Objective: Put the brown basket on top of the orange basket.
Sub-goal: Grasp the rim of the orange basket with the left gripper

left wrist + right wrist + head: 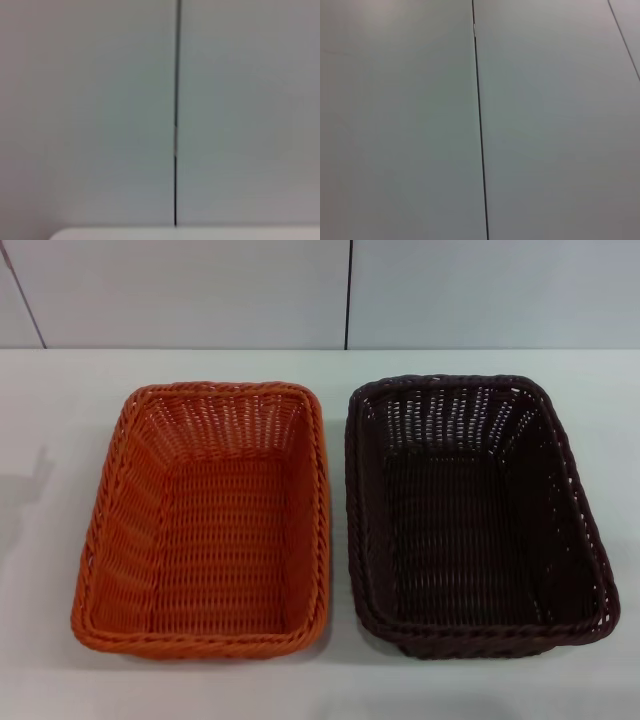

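I see the brown basket [478,515] on my right, just beside the orange basket [205,520], long sides next to each other. My right arm looks nearer. Neither gripper shows, so I cannot tell their fingers.

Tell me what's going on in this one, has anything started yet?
Nothing is being handled yet. A bright orange rectangular woven basket and a dark brown rectangular woven basket sit side by side on the white table, both empty, a narrow gap between them. Neither gripper is in view; both wrist cameras show only a pale wall. The stacking hasn't begun.
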